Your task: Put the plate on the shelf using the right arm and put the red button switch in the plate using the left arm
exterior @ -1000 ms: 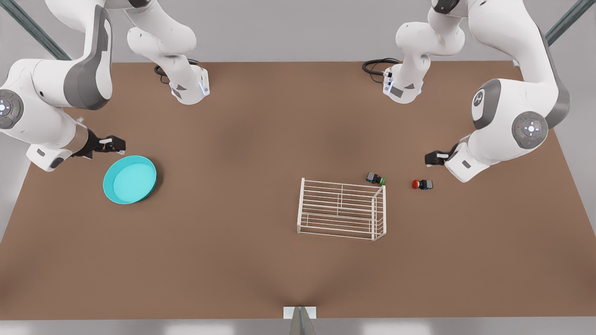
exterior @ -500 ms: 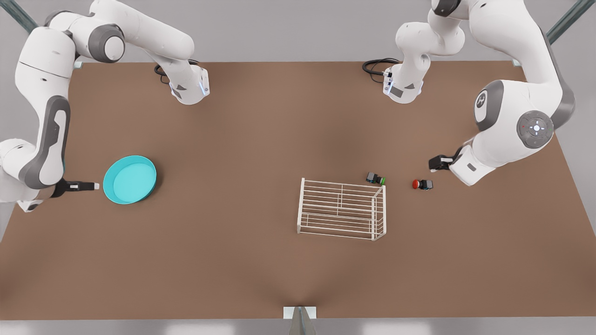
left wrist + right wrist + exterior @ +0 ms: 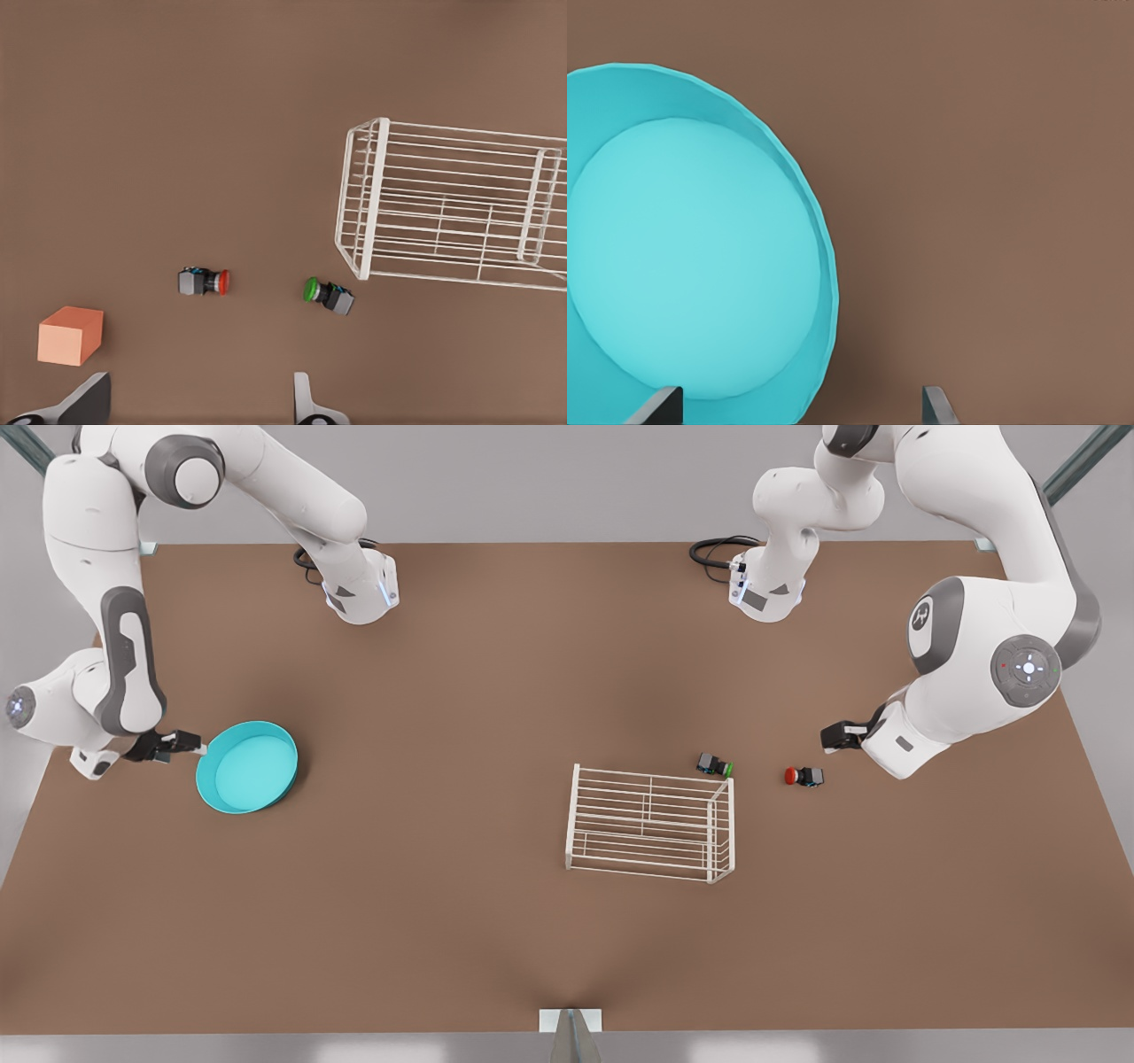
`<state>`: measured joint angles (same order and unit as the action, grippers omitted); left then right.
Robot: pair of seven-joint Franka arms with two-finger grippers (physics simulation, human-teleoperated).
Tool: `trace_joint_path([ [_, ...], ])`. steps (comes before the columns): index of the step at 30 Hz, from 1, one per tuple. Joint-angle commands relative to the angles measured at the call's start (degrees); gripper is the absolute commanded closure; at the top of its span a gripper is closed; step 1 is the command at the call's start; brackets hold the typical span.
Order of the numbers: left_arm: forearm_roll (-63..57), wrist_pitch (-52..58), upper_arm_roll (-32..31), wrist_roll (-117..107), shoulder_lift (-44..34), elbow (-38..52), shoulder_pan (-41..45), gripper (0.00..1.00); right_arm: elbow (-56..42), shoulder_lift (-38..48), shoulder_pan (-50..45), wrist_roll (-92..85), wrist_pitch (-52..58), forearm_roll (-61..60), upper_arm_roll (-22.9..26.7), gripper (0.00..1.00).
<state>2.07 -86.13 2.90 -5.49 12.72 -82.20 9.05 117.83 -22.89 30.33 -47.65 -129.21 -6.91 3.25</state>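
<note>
Right gripper [image 3: 197, 748], fingers spread, unladen, at plate [image 3: 247, 766] rim, 9 o'clock side. I judge plate rigid, light; pinch raised rim. Left gripper [image 3: 828, 736] spread, unladen, waits at 1 o'clock of red button switch [image 3: 803, 776].

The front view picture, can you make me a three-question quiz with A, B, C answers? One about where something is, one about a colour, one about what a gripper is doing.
1. Where is the plate?
A. on the table
B. on the shelf
C. held in the air

2. What colour caps do the two switches have?
A. both red
B. red and green
C. blue and yellow

3. What is the right gripper doing?
A. squeezing a switch
B. open at the plate's rim
C. resting on the shelf

Answers: 1 A, the plate lies flat on the table, far from the shelf. 2 B, the red button switch and the green switch. 3 B, its fingers stand apart by the rim.
</note>
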Motion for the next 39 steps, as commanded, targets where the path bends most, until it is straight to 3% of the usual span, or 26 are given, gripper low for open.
trace_joint_path([
  [1, -0.1, 0.1, 0.0, -0.1, -0.1, 0.0, 0.0, 0.00, 1.3, -0.1, 0.3, -19.3, -9.7, -2.8, 0.0, 0.00],
  [20, -0.1, -0.1, 0.0, -0.1, 0.0, 0.0, -0.2, 0.00, 0.5, -5.9, 0.3, -19.3, -2.4, -11.6, -0.3, 0.02],
  [22, -0.1, -0.2, 0.1, -0.2, 0.3, 0.0, -0.2, 0.00, 0.4, -6.1, 0.3, -19.3, -2.4, -11.6, -0.4, 0.15],
  [25, -0.1, -0.1, 0.1, -0.2, 0.3, -0.1, -0.5, 0.00, 0.4, -5.9, 0.3, -19.3, -2.3, -11.6, -0.4, 0.21],
  [30, -0.1, 0.0, 0.2, -0.2, 0.3, 0.0, -0.6, 0.00, -0.1, -6.2, 0.3, -19.5, -2.3, -11.6, -0.4, 0.72],
  [31, -0.1, -0.1, 0.1, -0.2, 0.3, -0.1, -0.6, 0.00, -0.1, -6.3, 0.2, -19.6, -2.3, -11.6, -0.4, 0.77],
  [39, -0.2, -0.1, 0.2, -0.2, 0.3, 0.0, -0.5, 0.00, -2.7, -6.2, -0.1, -19.7, 1.9, -11.6, -1.2, 0.79],
])
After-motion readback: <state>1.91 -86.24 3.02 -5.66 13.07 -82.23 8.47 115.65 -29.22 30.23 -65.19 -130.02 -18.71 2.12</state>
